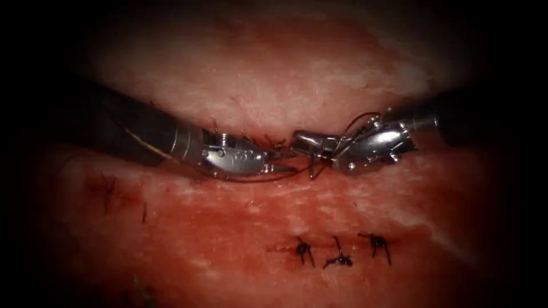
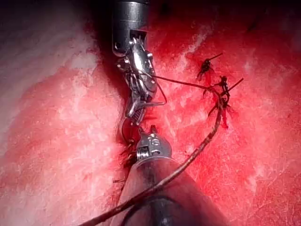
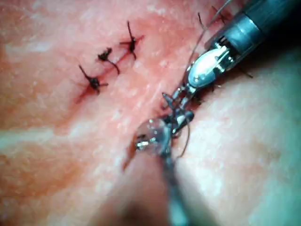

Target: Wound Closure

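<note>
Both tools meet tip to tip over the cut [image 1: 240,130] in the tissue [image 1: 274,74]. My left tool [image 1: 285,161] comes in from the left with its jaws spread and nothing between them. My right tool [image 1: 302,140] is shut; whether it grips a needle, and where along the curve, I cannot tell. Something thin arcs by the two tips, and whether it is thread, or a needle with its point in the tissue, I cannot tell either. Dark thread [image 2: 207,136] runs along the left shaft and loops by the right tool [image 2: 135,110].
Three tied stitches [image 1: 339,251] with short cut ends sit in a row on the near tissue, below the tools. Older stitch marks [image 1: 108,191] lie at the near left. Red fluid wets the tissue around the cut.
</note>
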Available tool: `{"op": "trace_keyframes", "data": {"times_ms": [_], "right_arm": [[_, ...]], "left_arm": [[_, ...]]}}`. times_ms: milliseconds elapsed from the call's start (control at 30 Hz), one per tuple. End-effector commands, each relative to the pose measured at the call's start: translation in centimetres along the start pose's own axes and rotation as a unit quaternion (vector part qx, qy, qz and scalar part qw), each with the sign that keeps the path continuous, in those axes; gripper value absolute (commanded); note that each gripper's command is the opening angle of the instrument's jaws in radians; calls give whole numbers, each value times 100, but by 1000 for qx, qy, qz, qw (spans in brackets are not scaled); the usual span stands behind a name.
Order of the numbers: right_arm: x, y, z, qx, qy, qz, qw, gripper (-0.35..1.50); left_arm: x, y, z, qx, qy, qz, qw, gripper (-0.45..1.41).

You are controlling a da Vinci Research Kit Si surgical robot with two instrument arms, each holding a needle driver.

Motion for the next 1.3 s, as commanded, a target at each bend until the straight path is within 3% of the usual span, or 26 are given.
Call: {"op": "trace_keyframes", "data": {"times_ms": [33,600,1033,1300], "right_arm": [[-2,-8,5,2,3,0,1000,-35],[-30,-33,8,5,0,111,994,-35],[-15,-59,18,57,15,152,987,-35],[-27,-72,10,79,-16,177,981,-35]], "left_arm": [[-5,7,7,-2,-2,0,1000,-7],[-20,16,7,-11,-15,-4,1000,-4],[-25,18,8,-14,-20,-2,1000,-5],[-25,18,9,-14,-22,-2,1000,-7]]}}
